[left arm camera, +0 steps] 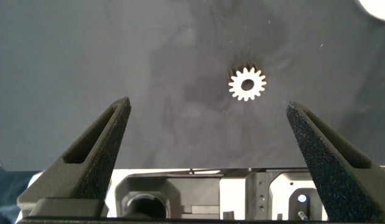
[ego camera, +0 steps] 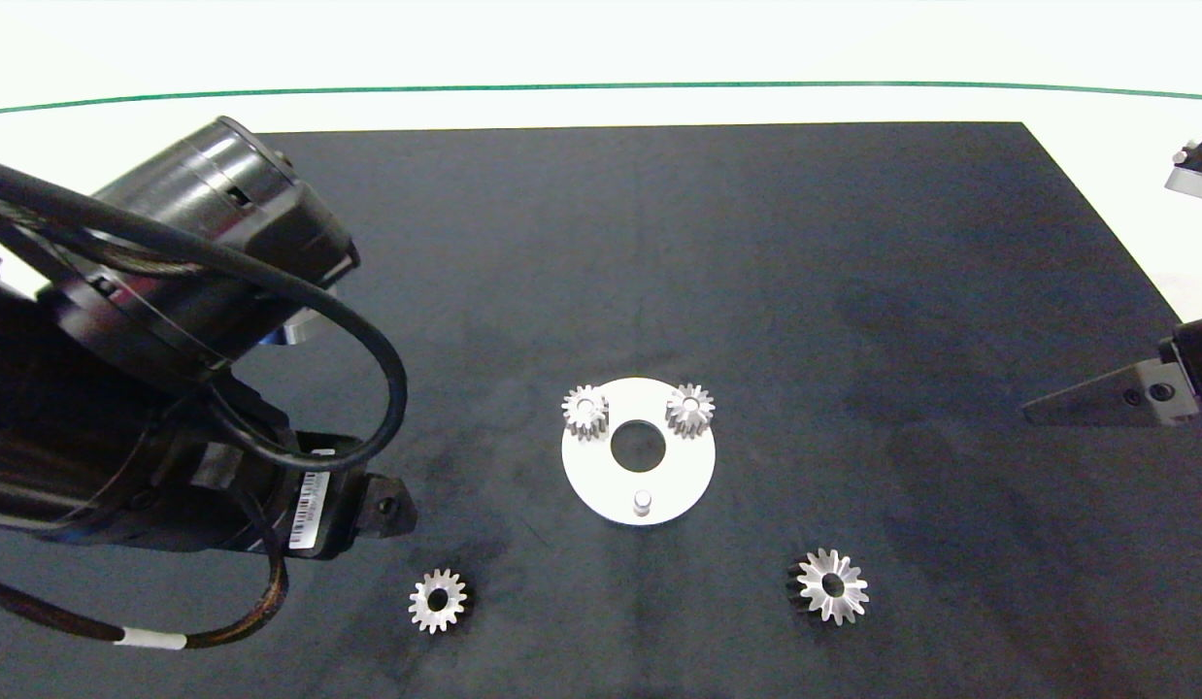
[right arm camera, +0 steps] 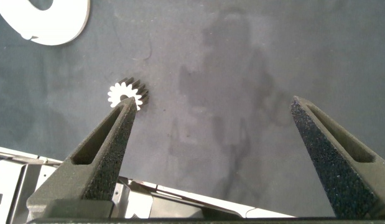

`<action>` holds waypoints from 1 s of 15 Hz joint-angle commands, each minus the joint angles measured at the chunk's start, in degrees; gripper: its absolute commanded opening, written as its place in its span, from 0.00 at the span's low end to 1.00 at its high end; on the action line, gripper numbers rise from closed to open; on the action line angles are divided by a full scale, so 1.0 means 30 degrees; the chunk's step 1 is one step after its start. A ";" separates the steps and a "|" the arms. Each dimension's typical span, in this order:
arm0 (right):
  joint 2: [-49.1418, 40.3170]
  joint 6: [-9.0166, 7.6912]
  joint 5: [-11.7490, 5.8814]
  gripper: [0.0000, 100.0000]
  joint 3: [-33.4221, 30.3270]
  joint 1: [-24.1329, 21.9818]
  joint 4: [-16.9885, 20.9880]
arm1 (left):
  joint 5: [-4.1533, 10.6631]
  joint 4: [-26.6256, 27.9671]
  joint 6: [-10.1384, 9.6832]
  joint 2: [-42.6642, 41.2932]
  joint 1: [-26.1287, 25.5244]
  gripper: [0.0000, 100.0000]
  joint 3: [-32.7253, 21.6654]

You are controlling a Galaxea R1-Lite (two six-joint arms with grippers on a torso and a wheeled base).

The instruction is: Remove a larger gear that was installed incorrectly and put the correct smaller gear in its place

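I'm seeing left gripper (left arm camera: 208, 112) hanging spread above smaller gear (ego camera: 437, 600) lying on mat (ego camera: 756, 243) | right gripper (right arm camera: 211, 112) spread, empty | larger gear (ego camera: 831, 585) lying off disc (ego camera: 679, 481), right of it

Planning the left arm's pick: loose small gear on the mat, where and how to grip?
Grip the smaller gear across its toothed rim, from straight above. It lies flat on the black mat, bore up, so only the rim offers opposing faces. The left pincer hangs open over it, and nothing crowds it.
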 commanded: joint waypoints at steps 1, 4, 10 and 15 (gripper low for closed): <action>-0.0042 0.0015 0.0002 1.00 0.0037 -0.0047 0.0095 | 0.0096 0.0130 -0.0467 0.1132 -0.0930 1.00 0.0355; -0.0072 0.0045 0.0031 1.00 0.0066 -0.0076 0.0095 | 0.0418 -0.0368 -0.0526 0.1454 -0.1604 1.00 0.1088; -0.0072 0.0015 0.0061 1.00 0.0066 -0.0076 0.0065 | 0.0916 -0.5642 -0.0555 0.0195 -0.2248 1.00 0.6713; -0.0042 -0.0014 0.0061 1.00 0.0095 -0.0076 0.0065 | 0.0857 -0.6755 -0.1874 0.0370 -0.2219 1.00 0.7211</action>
